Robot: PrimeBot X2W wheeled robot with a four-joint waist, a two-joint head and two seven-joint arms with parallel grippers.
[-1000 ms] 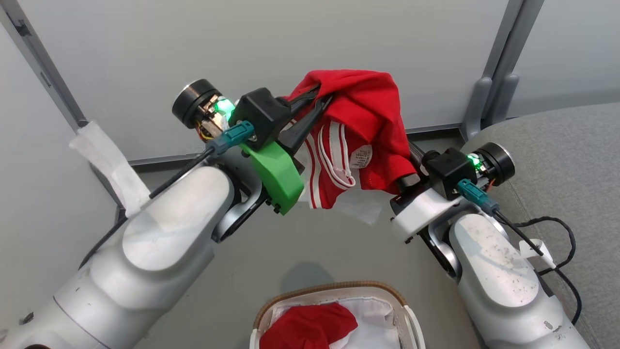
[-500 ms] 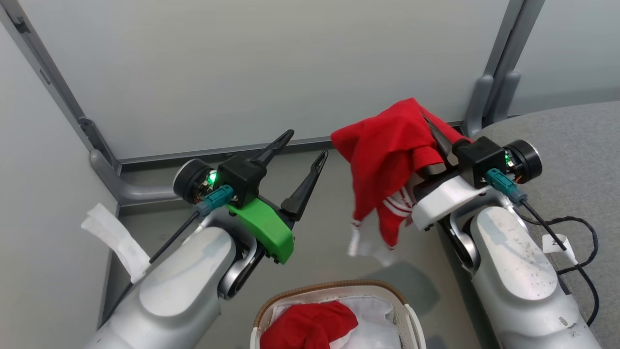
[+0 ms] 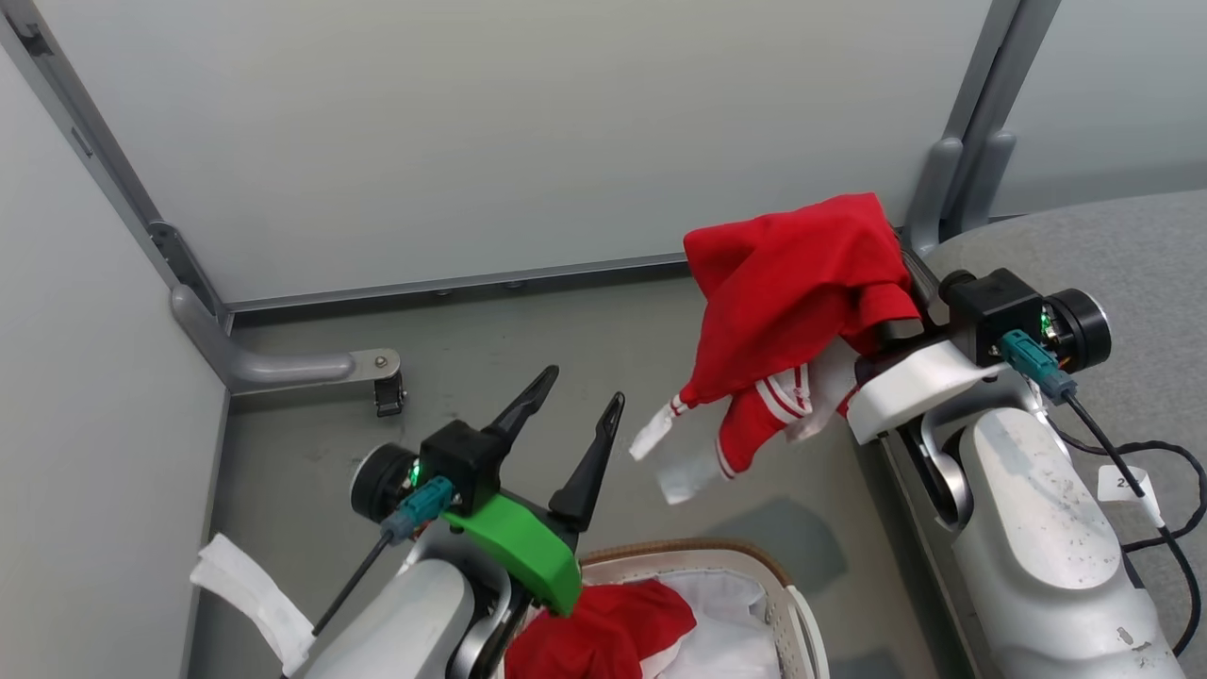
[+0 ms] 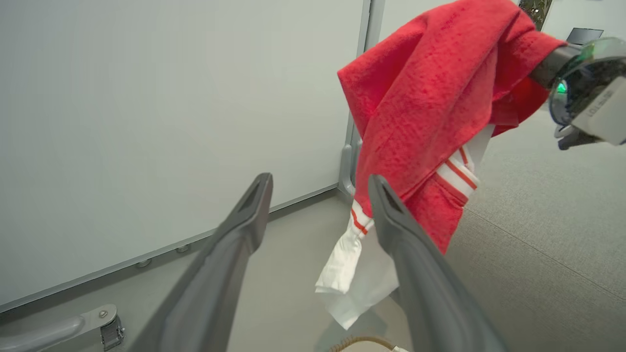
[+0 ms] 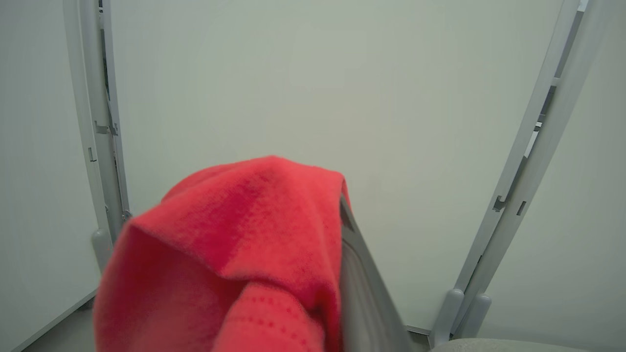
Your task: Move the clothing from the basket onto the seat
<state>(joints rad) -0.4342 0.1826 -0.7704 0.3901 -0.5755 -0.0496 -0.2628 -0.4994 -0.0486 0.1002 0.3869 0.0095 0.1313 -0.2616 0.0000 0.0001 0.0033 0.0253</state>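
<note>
A red garment of the clothing (image 3: 792,283) with white stripes and a dangling white tag hangs in the air, draped over my right gripper (image 3: 891,250), which is shut on it just left of the grey seat (image 3: 1132,255). The cloth hides most of the right fingers (image 5: 362,278). In the left wrist view the same garment (image 4: 430,98) hangs ahead and to the right of my left gripper (image 4: 319,180). My left gripper (image 3: 585,387) stands open and empty, high over the floor. Another red garment (image 3: 603,632) lies in the basket on the white liner.
Pale wall panels with grey metal posts (image 3: 952,179) close the back and left. A metal foot with a caster (image 3: 377,377) stands on the grey floor at left. A black cable (image 3: 1169,453) lies on the seat beside my right arm.
My left gripper opened, let go of the red garment and dropped down toward the basket. The right gripper carried the garment rightward, closer to the seat.
</note>
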